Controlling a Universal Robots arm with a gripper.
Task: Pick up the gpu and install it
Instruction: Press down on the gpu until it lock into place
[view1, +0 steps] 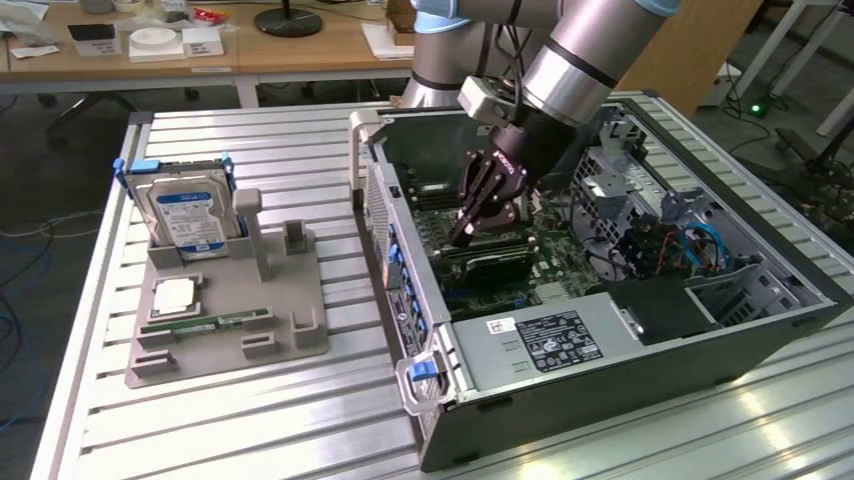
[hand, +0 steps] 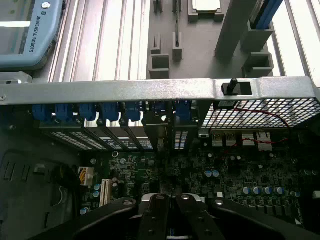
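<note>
The computer case (view1: 601, 330) is lying open on the slatted metal counter (view1: 267, 420), its side panel off and its walls rising around the motherboard (view1: 514, 250). The wall facing the exterior view's left, with its blue slot clips (hand: 65, 111) and perforated grille (hand: 260, 117), is hemming in the working space on that side; a drive cage (view1: 627, 180) and cable bundle (view1: 674, 245) are crowding the exterior view's right. Between them the board area is leaving a narrow pocket for moving (tall walls on every side).

The arm (view1: 601, 50) is reaching down from the top of the exterior view, slanting into the case with its wrist tilted toward the grille wall. The gripper (view1: 477, 215) is sitting low over the board, its fingers (hand: 155, 215) pressed together. A dark flat card, apparently the gpu (view1: 483, 265), is lying just below the fingertips among the slots; whether the fingers are touching it I cannot tell.

Outside the case, on the exterior view's left, a grey parts holder (view1: 227, 320) is carrying an upright hard drive (view1: 187, 215), a processor (view1: 174, 297) and a green memory stick (view1: 200, 322), well apart from the gripper.
</note>
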